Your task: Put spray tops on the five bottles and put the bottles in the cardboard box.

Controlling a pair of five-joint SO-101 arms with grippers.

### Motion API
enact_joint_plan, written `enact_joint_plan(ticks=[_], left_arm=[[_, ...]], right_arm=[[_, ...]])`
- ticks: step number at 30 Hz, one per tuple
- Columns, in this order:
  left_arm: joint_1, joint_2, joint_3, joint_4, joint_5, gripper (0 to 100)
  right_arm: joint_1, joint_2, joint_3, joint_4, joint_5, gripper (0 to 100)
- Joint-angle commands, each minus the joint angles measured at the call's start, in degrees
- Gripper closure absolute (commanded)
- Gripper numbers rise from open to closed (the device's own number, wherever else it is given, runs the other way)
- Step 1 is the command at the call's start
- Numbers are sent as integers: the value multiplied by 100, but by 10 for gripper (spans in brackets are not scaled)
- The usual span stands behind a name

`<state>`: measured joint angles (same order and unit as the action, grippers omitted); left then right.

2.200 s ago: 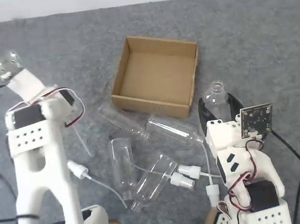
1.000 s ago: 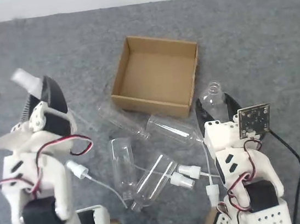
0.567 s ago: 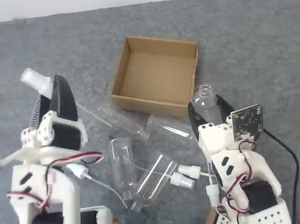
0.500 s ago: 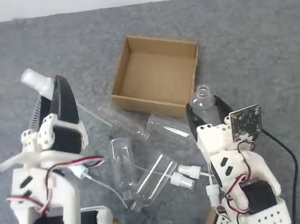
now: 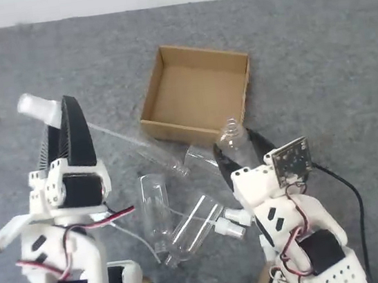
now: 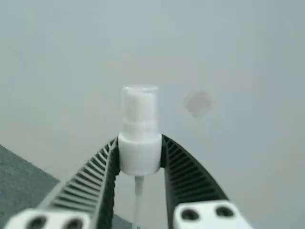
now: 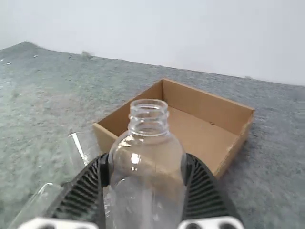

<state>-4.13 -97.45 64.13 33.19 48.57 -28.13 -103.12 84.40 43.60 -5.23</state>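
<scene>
My left gripper [image 6: 139,160] is shut on a white spray top [image 6: 139,133], held high with its thin tube hanging down; in the high view the spray top [image 5: 37,108] sticks out above the left gripper [image 5: 61,123]. My right gripper [image 7: 144,174] is shut on a clear bottle [image 7: 145,157], held upright with its open neck up, in front of the cardboard box [image 7: 190,119]. From above, that bottle [image 5: 232,134] rises between the right gripper's [image 5: 240,150] black fingers, just near the box [image 5: 197,98]. Several more clear bottles [image 5: 155,209] lie on the carpet between the arms.
Loose spray tops [image 5: 233,221] with tubes lie on the grey carpet near the right arm's base. One lying bottle [image 5: 152,150] rests against the box's near wall. Open carpet lies to the right of the box and behind it.
The left arm has swung its spray top around and risen, now leaning toward the middle. The right arm has carried its bottle leftward, toward the left arm.
</scene>
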Motion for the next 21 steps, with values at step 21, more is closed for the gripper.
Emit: enact_joint_plan(ticks=[21], left_arm=[[870,-686,418,-26,70,988]], right_arm=[[-1499,-92,1055,-1349,1565,993]])
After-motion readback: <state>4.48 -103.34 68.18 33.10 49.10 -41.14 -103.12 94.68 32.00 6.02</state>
